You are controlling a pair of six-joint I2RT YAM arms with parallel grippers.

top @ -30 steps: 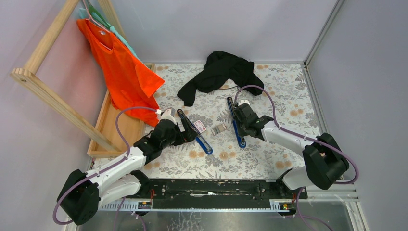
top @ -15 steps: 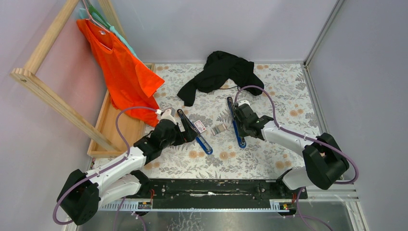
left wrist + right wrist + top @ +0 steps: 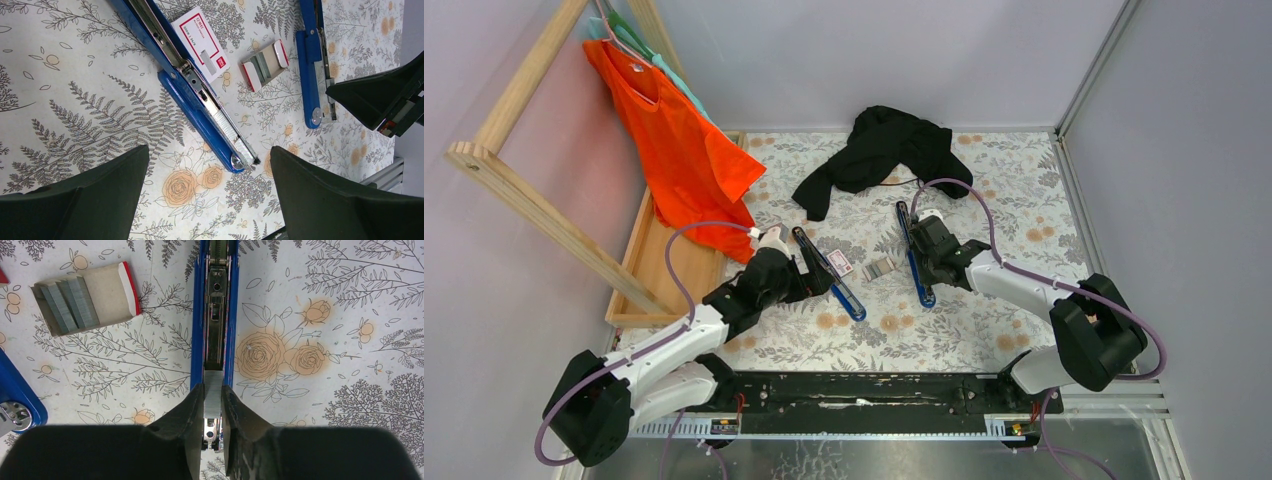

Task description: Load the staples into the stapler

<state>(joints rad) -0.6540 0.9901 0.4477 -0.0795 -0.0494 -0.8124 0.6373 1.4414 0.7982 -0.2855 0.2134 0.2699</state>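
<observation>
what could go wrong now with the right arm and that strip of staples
1. The right gripper pinches a staple strip over the near end of the open stapler. If the strip goes in tilted, it may catch on the blue side walls or snap.
2. Nothing holds that stapler. The left gripper hangs open over the other stapler, so a push could slide it.

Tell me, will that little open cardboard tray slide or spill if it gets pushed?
Probably slides easily: the tray is thin card lying flat. Its staple strips sit loose inside, uncovered, so a tilt would likely spill them.
</observation>
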